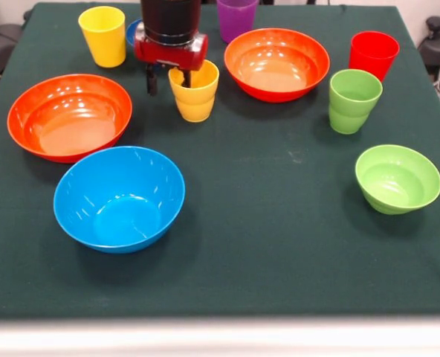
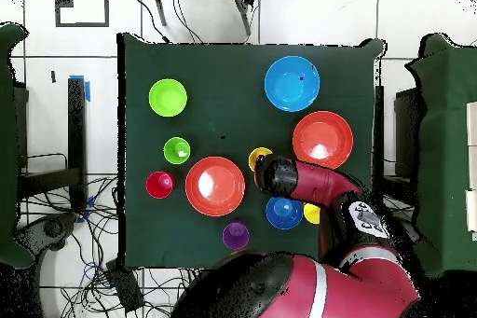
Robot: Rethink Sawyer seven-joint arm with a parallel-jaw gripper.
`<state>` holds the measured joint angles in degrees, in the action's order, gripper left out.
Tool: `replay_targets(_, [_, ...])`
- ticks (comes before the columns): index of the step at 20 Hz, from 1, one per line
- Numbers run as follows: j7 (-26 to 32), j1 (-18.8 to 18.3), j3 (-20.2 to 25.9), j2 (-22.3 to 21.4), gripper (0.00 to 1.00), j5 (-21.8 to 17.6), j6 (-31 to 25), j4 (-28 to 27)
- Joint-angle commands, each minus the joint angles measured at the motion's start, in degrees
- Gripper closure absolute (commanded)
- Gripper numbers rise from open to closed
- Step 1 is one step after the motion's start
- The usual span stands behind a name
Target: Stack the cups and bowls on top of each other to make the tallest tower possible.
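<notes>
My gripper (image 1: 169,79) is low over the yellow-orange cup (image 1: 195,93), which stands upright on the table. One finger (image 1: 185,76) is inside the cup's mouth and the other (image 1: 152,80) is outside its left wall, with a wide gap between them, so it is open. In the overhead view the arm's head covers part of this cup (image 2: 258,157). The light-blue bowl (image 1: 119,197) stands alone at the front. Two orange-red bowls (image 1: 69,115) (image 1: 276,63) and the red cup (image 1: 373,53) each stand apart. No tower stands.
A yellow cup (image 1: 103,35) and a small dark-blue bowl (image 1: 134,31) stand just behind the gripper. A purple cup (image 1: 236,16) is at the back edge. A lime-green cup (image 1: 353,100) and a lime-green bowl (image 1: 398,178) stand at the right.
</notes>
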<state>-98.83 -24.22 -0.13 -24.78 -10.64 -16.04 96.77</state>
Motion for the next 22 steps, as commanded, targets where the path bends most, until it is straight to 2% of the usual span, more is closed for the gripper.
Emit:
replay_targets(1, [-4.7, 1.6, 5.4, -3.9, 0.0, 1.1, -6.5, 3.9])
replay_targets(6, [-4.5, 2.6, 5.1, -6.7, 0.0, 2.9, -13.4, 3.0])
replay_targets(9, [-4.5, 3.0, 5.0, -6.5, 0.0, 3.4, -15.9, 1.1])
replay_targets(15, [-4.2, 3.1, 5.4, -7.4, 0.0, 3.9, -17.2, 1.0])
replay_targets(22, [-2.9, 3.6, 6.5, -7.8, 0.0, 3.7, -18.4, -2.6])
